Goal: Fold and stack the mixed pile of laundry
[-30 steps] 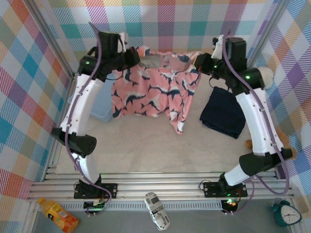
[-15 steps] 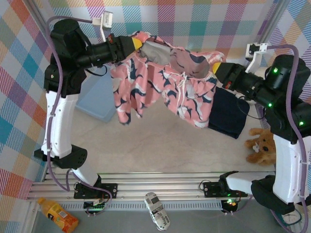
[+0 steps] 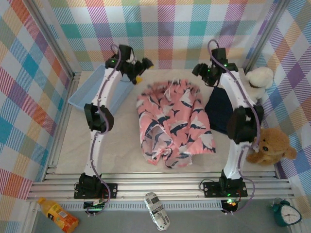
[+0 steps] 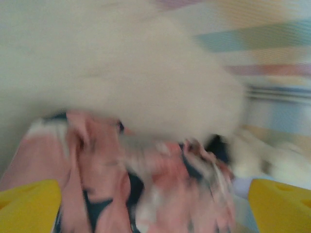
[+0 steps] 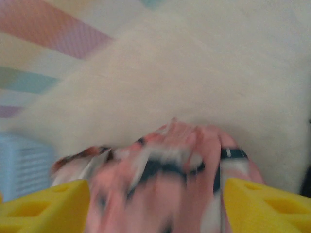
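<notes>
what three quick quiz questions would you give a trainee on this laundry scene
1. True or false: the pink garment lies on the table, not held up by either arm.
2. What lies next to the pink garment on the right arm's side? A) light blue basket B) navy T-shirt C) orange bottle
3. Fill in: in the wrist views, the left fingers and the right fingers stand ___.
Key: 1 true; 2 B; 3 open
</notes>
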